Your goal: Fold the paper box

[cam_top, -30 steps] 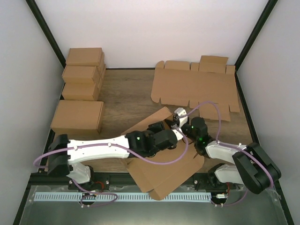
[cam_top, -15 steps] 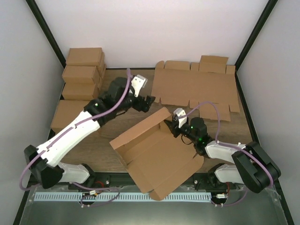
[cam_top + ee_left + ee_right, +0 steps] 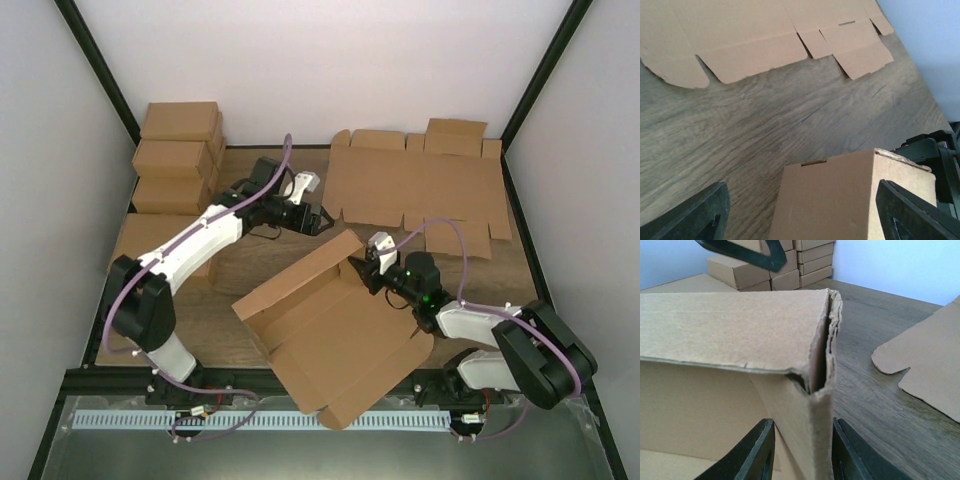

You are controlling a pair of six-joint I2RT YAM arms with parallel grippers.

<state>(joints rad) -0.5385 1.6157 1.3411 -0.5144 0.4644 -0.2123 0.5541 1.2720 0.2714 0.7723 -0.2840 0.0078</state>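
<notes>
The paper box (image 3: 340, 340) lies half-formed at the table's front centre, a brown mailer with one long wall (image 3: 300, 272) standing along its far edge. My right gripper (image 3: 362, 268) is part open around the right end of that wall; in the right wrist view the doubled cardboard corner (image 3: 820, 390) sits between its fingers (image 3: 752, 455). My left gripper (image 3: 322, 222) is wide open and empty, just behind the wall's right end. In the left wrist view the wall's top (image 3: 850, 195) rises between its spread fingers (image 3: 690, 215).
Several closed brown cartons (image 3: 180, 150) are stacked at the back left, with a bigger one (image 3: 165, 250) in front of them. Flat notched cardboard sheets (image 3: 420, 185) lie at the back right and show in the left wrist view (image 3: 740, 45). Enclosure walls stand on both sides.
My left arm has lifted off the middle of the box, swung to the back, then come down behind the raised wall. The wall now stands upright. The right gripper has stayed part open around the wall's end.
</notes>
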